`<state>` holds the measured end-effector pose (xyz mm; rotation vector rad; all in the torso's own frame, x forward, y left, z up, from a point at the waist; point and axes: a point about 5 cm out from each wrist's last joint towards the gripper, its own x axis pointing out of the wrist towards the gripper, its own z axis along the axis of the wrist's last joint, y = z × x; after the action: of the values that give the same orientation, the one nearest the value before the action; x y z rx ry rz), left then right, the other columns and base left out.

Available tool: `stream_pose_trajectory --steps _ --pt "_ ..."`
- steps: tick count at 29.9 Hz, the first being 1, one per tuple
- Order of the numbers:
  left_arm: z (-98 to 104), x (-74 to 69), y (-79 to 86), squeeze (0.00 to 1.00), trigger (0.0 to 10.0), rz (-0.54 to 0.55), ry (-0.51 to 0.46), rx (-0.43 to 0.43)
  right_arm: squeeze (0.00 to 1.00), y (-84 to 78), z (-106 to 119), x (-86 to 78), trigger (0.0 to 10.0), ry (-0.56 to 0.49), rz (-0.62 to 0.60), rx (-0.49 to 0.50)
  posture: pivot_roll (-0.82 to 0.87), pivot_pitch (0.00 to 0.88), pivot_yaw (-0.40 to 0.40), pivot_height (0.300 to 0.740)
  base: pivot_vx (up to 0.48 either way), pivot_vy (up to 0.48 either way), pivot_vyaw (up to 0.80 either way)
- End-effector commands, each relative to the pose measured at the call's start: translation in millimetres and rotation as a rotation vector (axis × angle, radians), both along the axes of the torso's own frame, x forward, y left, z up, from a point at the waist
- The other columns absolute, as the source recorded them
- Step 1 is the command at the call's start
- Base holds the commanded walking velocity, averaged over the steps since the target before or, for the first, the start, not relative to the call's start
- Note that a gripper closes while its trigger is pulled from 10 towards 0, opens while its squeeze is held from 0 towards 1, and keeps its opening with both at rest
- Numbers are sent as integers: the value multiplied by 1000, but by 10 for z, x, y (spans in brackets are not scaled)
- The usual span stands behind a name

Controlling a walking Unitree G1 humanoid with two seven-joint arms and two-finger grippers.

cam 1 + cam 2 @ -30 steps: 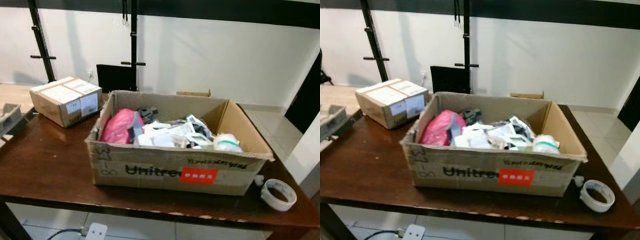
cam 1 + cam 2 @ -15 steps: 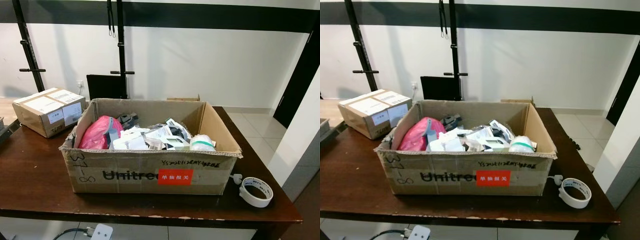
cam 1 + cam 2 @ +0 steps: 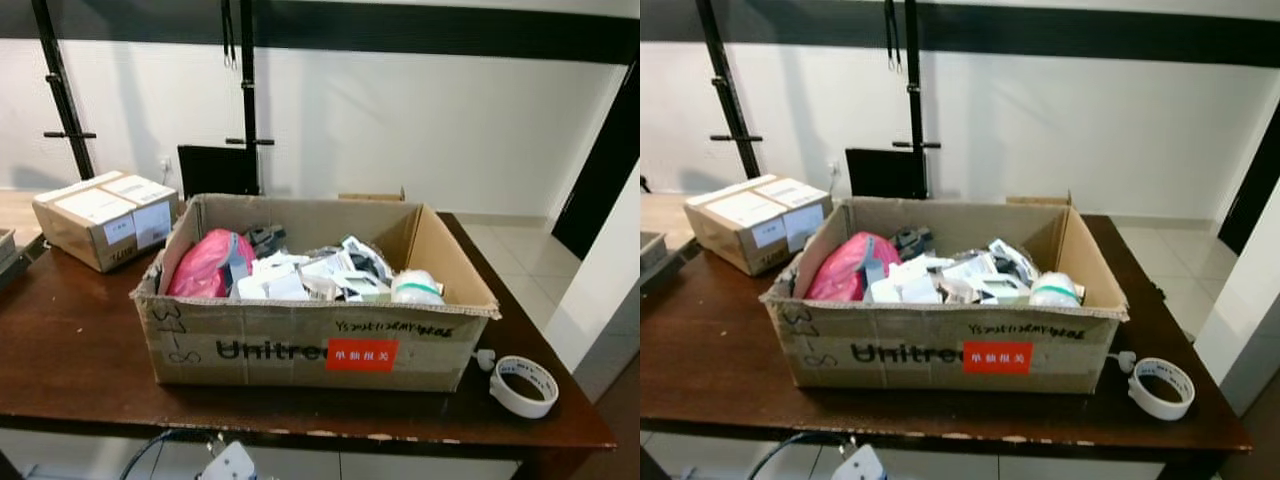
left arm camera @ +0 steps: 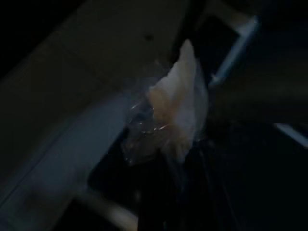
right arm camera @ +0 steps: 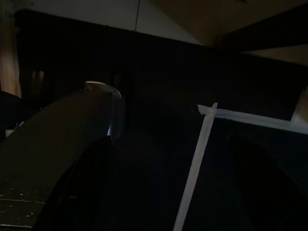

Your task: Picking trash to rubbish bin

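A large open Unitree-branded cardboard box (image 3: 320, 345) sits on a dark wooden desk (image 3: 70, 350), heaped with discards — a pink bag (image 3: 205, 265) at the robot's left end, crumpled white paper and wrappers (image 3: 300, 280) in the middle and a pale bundle with a green band (image 3: 415, 288) toward the right. A smaller sealed carton (image 3: 100, 218) stands close by the big box's back left corner, and a roll of white tape (image 3: 524, 385) lies on the desk just beside the big box's right front corner. The left wrist view, very dark, shows a crumpled piece of clear plastic wrap (image 4: 168, 115) at the tip of the left claw (image 4: 180, 159), whose black fingers appear pinched together on it, though the gloom leaves the grip less than certain. In the right wrist view the right claw (image 5: 168, 187) hangs low in shadow with its two fingers spread wide and nothing between them. Judging by the scene, the carrying step is in hand: the trash is held below the desk's edge, and the heaped box looks to be serving as the rubbish bin. The next move calls for lifting the left arm above the box's front wall, bringing the wrap over the pile and only then parting the fingers — light film may cling or drift.
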<state>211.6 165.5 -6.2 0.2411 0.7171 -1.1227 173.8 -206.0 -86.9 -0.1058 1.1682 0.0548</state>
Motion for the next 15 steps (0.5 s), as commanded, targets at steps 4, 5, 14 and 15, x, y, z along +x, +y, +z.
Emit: stream_pose_trajectory --steps 4,5,14,15 --pt "630 180 -185 0 10000 -122 12 -151 0 -19 -3 -13 10000 6 -1 -5 59 8 -33 740 0 0 0" --pt "874 280 -285 0 10000 -133 -48 -238 0 -18 -4 -15 10000 7 -4 -3 60 7 -33 740 0 0 0" --pt "1950 568 -579 0 10000 -208 -303 -620 0 -1 -1 -3 10000 3 -7 1 55 4 -29 740 0 0 0" --pt "2304 578 -644 0 10000 -258 -357 -731 0 0 -2 -3 10000 2 -7 1 54 0 -27 740 0 0 0"
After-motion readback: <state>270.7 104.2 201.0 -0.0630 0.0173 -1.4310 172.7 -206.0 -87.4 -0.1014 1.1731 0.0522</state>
